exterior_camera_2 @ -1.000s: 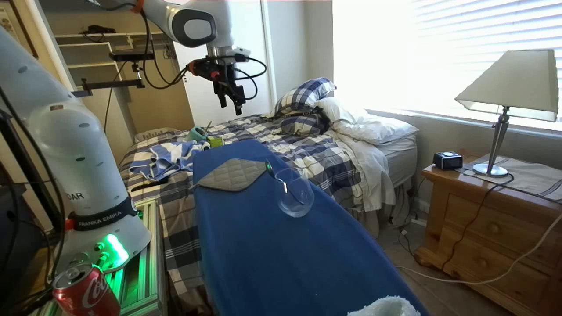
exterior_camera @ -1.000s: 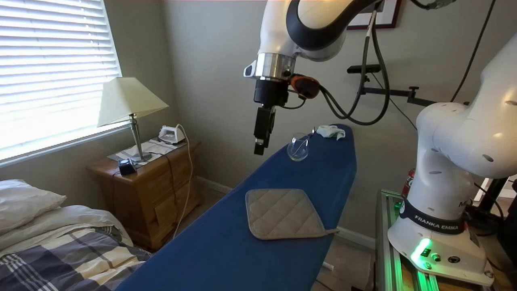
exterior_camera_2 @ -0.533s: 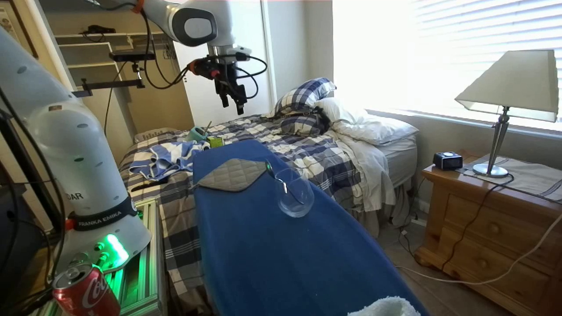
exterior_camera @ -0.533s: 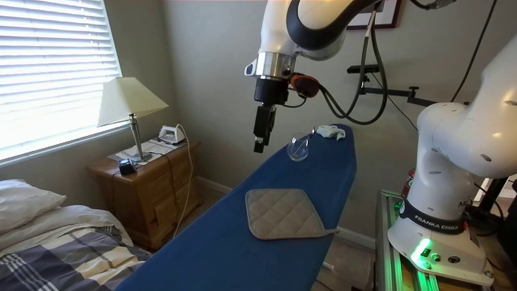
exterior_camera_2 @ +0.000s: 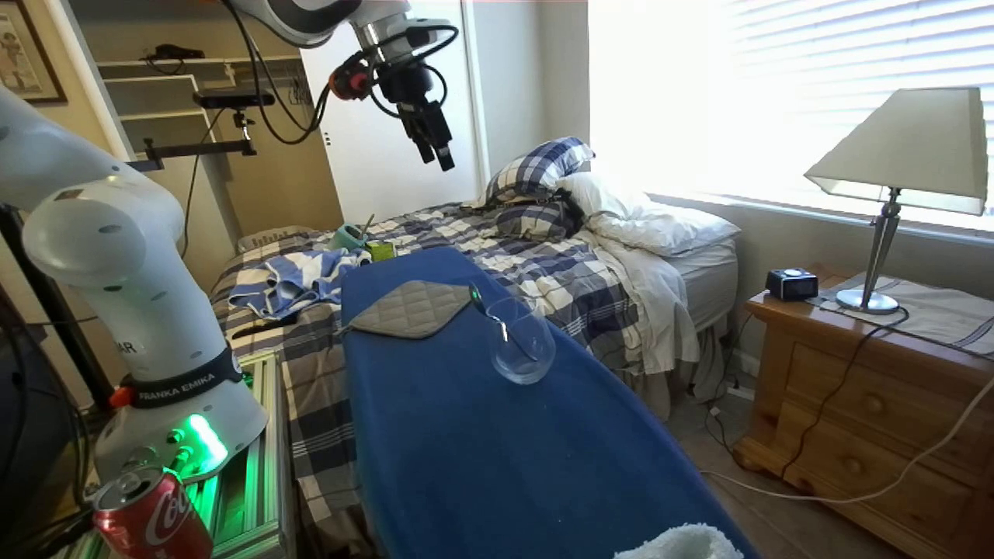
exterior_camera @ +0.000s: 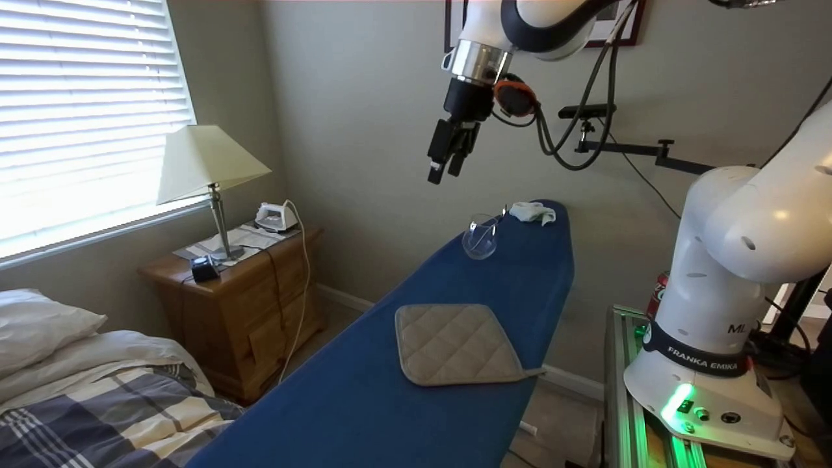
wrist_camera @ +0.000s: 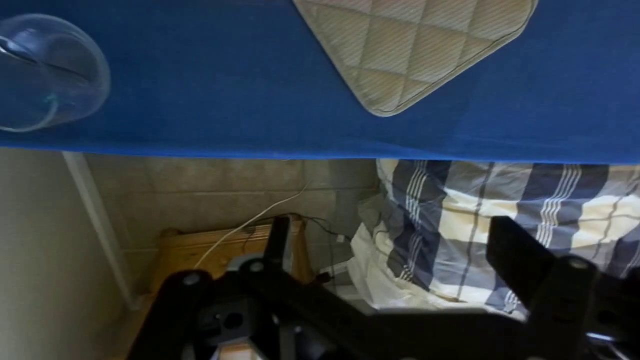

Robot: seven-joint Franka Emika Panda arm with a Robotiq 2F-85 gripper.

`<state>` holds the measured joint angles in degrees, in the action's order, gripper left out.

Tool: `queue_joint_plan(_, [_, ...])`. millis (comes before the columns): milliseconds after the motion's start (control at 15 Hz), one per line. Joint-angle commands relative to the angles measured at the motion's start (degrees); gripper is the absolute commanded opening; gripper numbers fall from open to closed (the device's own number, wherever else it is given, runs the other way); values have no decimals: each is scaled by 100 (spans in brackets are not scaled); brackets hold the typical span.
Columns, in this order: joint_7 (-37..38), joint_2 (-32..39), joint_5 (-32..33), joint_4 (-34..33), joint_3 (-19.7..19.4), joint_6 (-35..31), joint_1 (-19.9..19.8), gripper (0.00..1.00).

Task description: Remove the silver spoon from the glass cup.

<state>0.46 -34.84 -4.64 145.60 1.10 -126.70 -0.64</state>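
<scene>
The clear glass cup (exterior_camera: 480, 242) stands on the blue ironing board (exterior_camera: 364, 403); it also shows in an exterior view (exterior_camera_2: 528, 365) and at the left edge of the wrist view (wrist_camera: 75, 95). The thin silver spoon (exterior_camera_2: 503, 330) leans inside the glass, with its end sticking out above the rim. In the wrist view the spoon (wrist_camera: 20, 56) is partly cut off by the frame edge. My gripper (exterior_camera: 446, 170) is open and empty, high above the board and apart from the glass. Its two fingers stand wide apart in the wrist view (wrist_camera: 392, 225).
A tan quilted pad (exterior_camera: 455, 344) lies flat on the board. A white cloth (exterior_camera: 533, 212) lies near the board's narrow end. A wooden nightstand (exterior_camera: 227, 325) with a lamp (exterior_camera: 211, 159) and a bed (exterior_camera_2: 543, 264) are beside the board. A red can (exterior_camera_2: 155, 516) stands by the robot base.
The arm has risen, and the gripper has turned and tilted, with both fingers now showing more clearly. The glass, spoon and pad have not moved.
</scene>
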Motion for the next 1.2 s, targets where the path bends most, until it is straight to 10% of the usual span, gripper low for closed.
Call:
queue_joint_plan(0, [398, -736, 292, 579, -148, -89, -463, 100])
queue_joint_plan(400, [266, -614, 191, 465, -188, 8, -425, 100])
queue_joint_plan(1133, [496, -186, -19, 377, -1508, -384, -1662, 100])
